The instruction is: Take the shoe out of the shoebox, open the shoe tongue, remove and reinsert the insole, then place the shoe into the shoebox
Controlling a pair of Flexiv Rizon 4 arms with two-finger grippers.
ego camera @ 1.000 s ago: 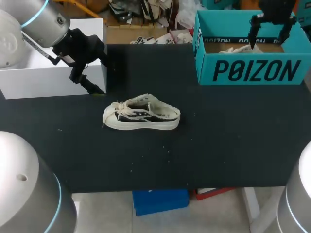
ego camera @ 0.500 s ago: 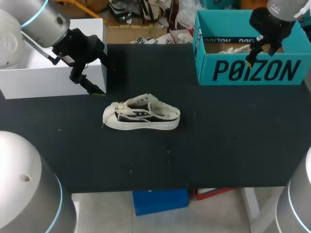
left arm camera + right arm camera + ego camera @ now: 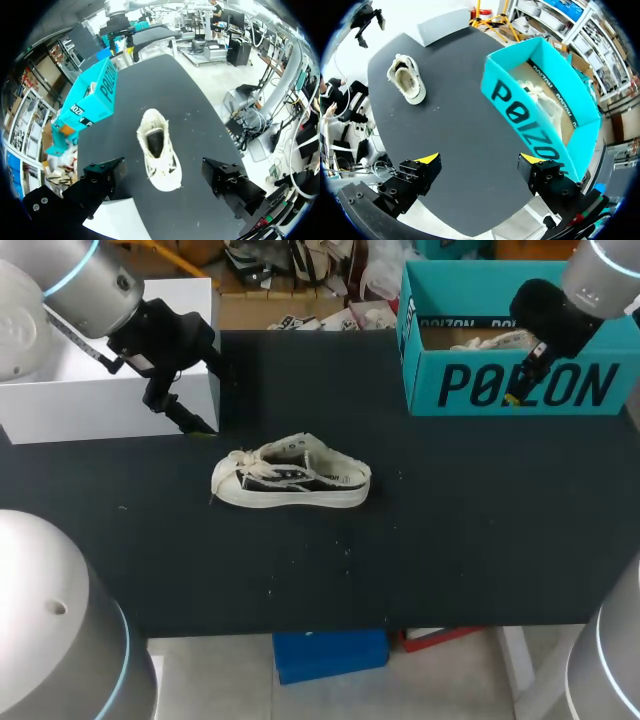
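Right gripper [image 3: 516, 392] now just outside shoebox [image 3: 455, 386]

Your left arm [image 3: 85, 280] comes in from the far-left corner. Its black wrist bends downward, so your left gripper [image 3: 190, 425] points low and inward. Its 2 fingers stand wide apart, gripping nothing. Your right arm [image 3: 600, 265] enters from the far-right corner with its wrist tilted down and inward. Your right gripper [image 3: 514, 395] shows 1 yellow tip from above. Its own wrist view shows both fingers [image 3: 420, 172] spread wide, holding nothing.
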